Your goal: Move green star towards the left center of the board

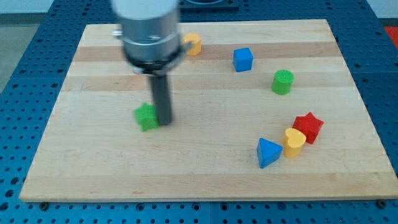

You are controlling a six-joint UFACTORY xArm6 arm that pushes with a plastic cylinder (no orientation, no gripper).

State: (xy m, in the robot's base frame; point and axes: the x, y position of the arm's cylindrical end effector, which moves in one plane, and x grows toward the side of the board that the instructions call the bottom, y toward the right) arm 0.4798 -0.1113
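Observation:
The green star (147, 116) lies on the wooden board (205, 168), left of the board's middle. My tip (165, 120) is down on the board right beside the star, on its right side, touching or nearly touching it. The rod rises from there to the grey arm body (150, 34) at the view's top.
A yellow block (194, 44) sits at the top, partly behind the arm. A blue cube (243, 60) and a green cylinder (282, 81) lie at the upper right. A red star (309, 126), a yellow block (294, 142) and a blue triangle (268, 152) cluster at the lower right.

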